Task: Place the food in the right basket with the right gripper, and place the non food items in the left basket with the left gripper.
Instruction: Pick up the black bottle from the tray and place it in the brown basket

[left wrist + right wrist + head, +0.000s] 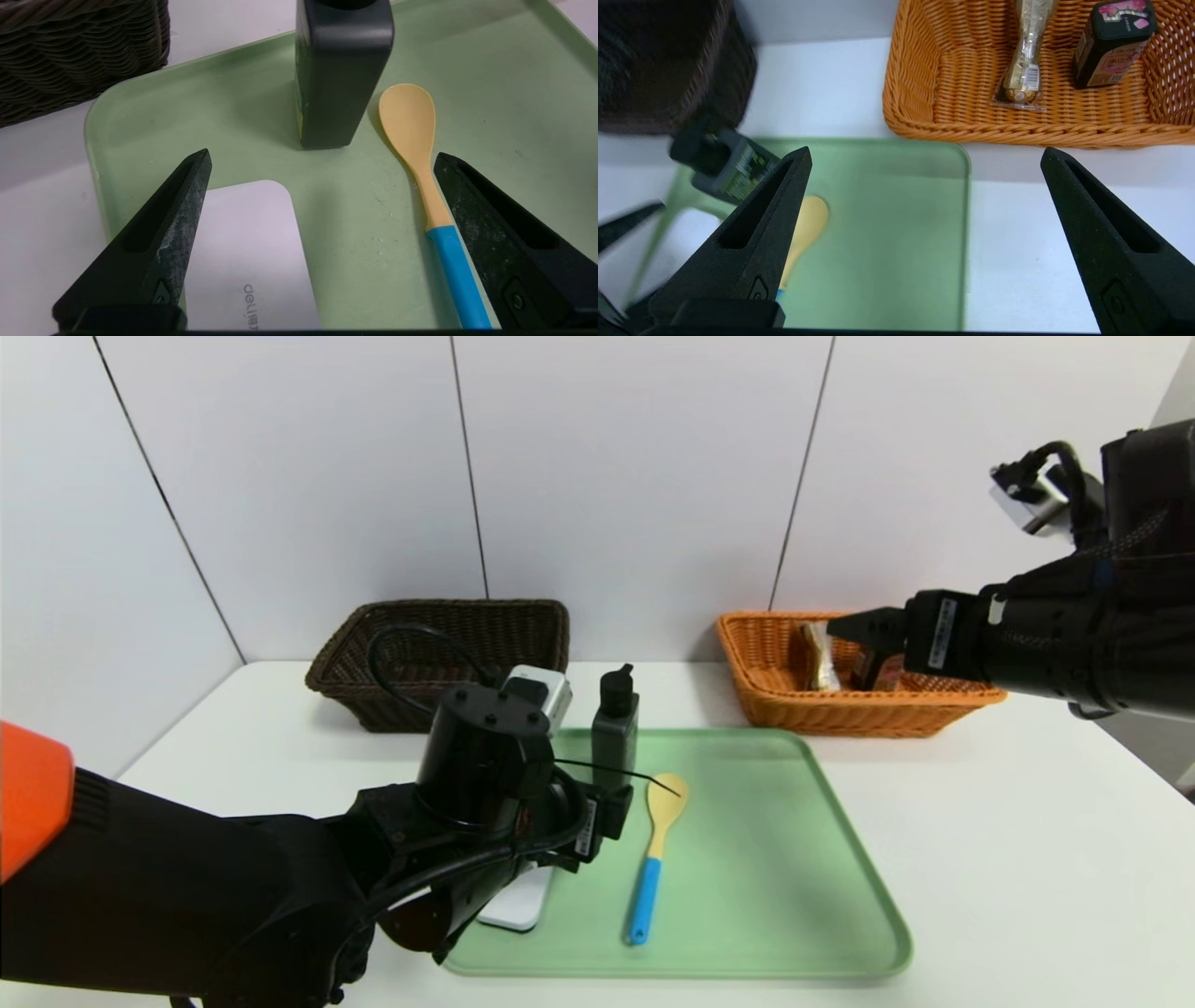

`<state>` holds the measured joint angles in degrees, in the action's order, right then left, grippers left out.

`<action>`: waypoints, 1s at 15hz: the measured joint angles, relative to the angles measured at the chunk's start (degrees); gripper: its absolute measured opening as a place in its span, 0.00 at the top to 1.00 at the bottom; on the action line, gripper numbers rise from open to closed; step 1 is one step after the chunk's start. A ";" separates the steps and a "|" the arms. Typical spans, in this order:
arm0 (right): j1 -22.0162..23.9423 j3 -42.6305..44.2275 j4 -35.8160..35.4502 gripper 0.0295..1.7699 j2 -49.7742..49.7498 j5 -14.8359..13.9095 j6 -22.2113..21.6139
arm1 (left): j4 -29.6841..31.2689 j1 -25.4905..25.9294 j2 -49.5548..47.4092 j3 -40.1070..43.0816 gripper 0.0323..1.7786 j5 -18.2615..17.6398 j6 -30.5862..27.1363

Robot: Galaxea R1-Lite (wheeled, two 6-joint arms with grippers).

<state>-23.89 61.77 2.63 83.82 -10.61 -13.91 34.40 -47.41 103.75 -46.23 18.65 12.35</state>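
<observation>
Head view: left gripper [583, 840] over tray's [784, 896] left part; bottle [614, 737] and spoon [653, 868] on tray; right gripper [868, 627] by orange basket [840, 721].

Left wrist: jaws wide, nothing held. Black bottle probably next: move forward with the jaws either side of it, then close.

Right wrist: jaws wide, empty; 2 foods, packet [1024, 70] and box [1115, 44], in basket.

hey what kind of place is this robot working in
Probably a robot sorting or test station rather than a home kitchen: a white table against plain white panels, with a green tray set before two wicker baskets, dark and orange.
</observation>
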 joint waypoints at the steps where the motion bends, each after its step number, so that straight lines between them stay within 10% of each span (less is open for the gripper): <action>1: 0.09 -1.74 -0.74 0.04 0.18 2.38 3.94 | 0.00 -0.13 0.49 -0.18 0.05 -0.11 -0.26; 5: 2.51 -6.56 -4.64 0.04 1.40 9.86 18.24 | 0.16 -0.24 2.65 -2.23 0.05 -0.07 -0.23; 15: 3.72 -10.48 -9.76 0.04 2.21 9.68 18.51 | 5.62 0.52 11.93 -10.83 0.05 2.84 -0.15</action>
<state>-20.18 51.29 -7.13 86.03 -0.93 4.60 40.02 -46.89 115.69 -57.05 21.49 12.20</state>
